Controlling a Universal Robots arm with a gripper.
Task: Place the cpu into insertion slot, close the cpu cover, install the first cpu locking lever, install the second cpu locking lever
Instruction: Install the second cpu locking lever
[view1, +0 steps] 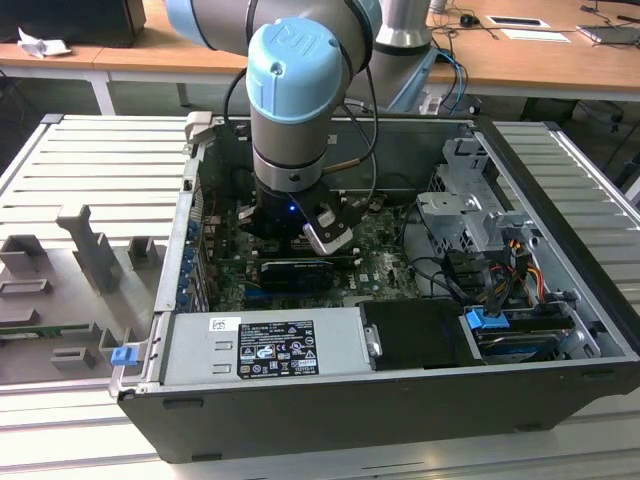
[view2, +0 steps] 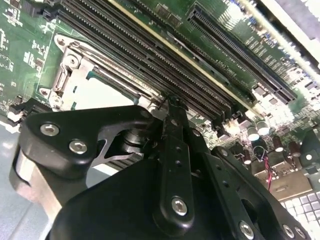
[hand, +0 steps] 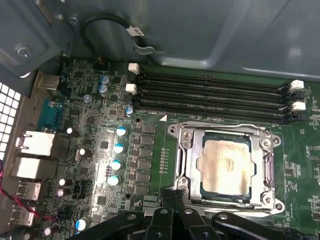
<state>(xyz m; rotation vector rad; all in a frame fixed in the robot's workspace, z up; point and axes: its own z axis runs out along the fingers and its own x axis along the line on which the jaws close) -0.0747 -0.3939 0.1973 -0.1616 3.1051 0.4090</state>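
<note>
A big open computer case (view1: 560, 330) lies on a ridged metal table (view1: 90, 170) in the middle of the exterior view. Wooden desks (view1: 520, 60) run along the top of that picture. A grey tray (view1: 60, 300) with little blocks sits at the lower left, beside the case.

The robot arm (view1: 295, 90), grey with a blue cap, reaches down from the top centre into the case. Its gripper (hand: 172, 197) hangs low over the green board (hand: 100, 150). In both wrist views the black fingers (view2: 172, 145) are pressed together at their tips, with nothing between them. The tips are right at the edge of the chip's socket.

Inside the case, a silver power box (view1: 270, 345) fills the lower front, and a bundle of coloured wires (view1: 500, 270) sits at the right.

In the first wrist view the cpu (hand: 225, 165) lies flat in its socket, at the lower right of the picture. The cpu cover (hand: 187, 160) is down around it, so the dull metal face shows through the square window. Four long black memory slots (hand: 215, 95) run just above the socket. Small blue-topped cans (hand: 117, 155) stand in a line to the socket's left. A black cable (hand: 107, 25) loops at the top of that picture.
</note>
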